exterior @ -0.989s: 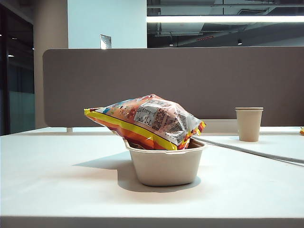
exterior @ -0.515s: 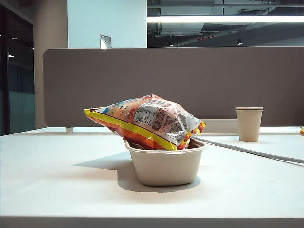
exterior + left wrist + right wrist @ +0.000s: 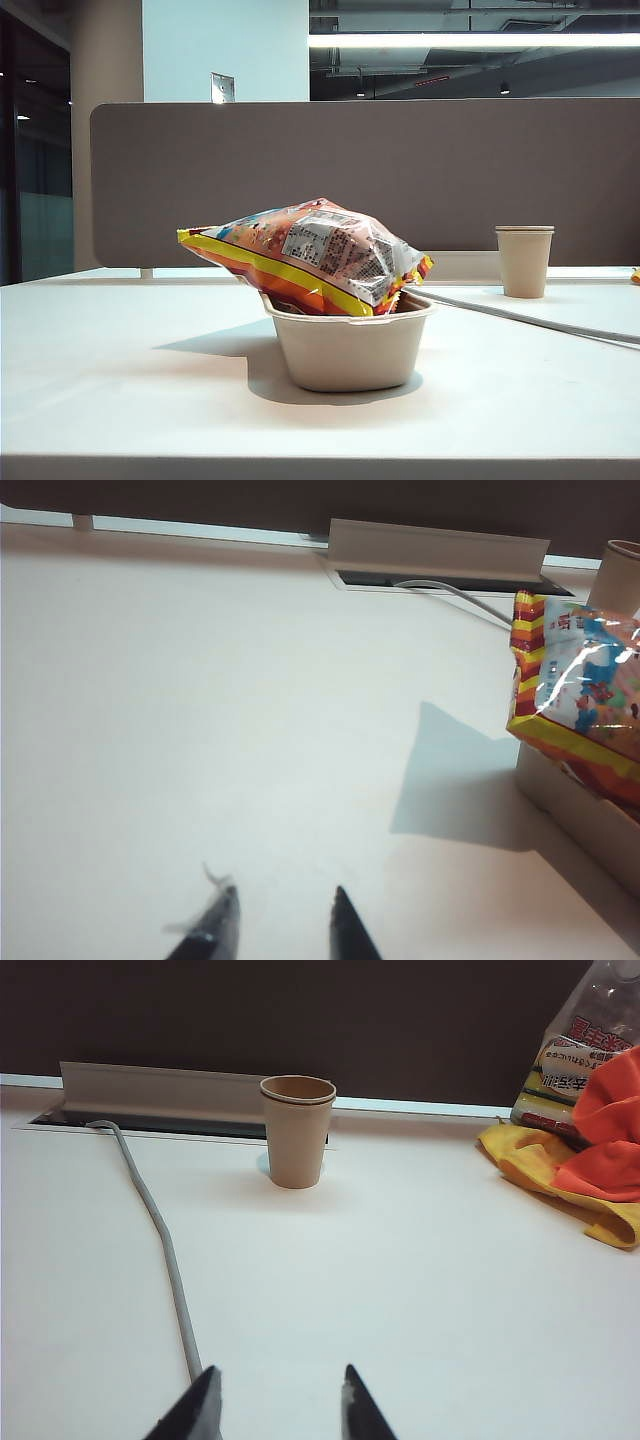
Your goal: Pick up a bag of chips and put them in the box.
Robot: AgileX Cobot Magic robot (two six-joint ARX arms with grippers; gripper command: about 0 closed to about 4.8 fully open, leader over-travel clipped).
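chips [image 3: 310, 255] centre frame, lying tilted across box [image 3: 345, 350] rim, overhanging left | likely light, puffy, slick film, crushable; pinch a crimped end seam | left gripper [image 3: 275, 920] partly open, empty, low over bare table [image 3: 100, 370] | right gripper [image 3: 278, 1400] partly open, empty, well short of cup [image 3: 297, 1130]

both grippers' bodies cut off; box's inside mostly hidden.

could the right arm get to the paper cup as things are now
Probably yes. In the right wrist view the paper cup stands upright straight ahead of the right gripper, with only bare table between them. The grey cable runs off to one side, and the orange and yellow cloth lies clear on the other.
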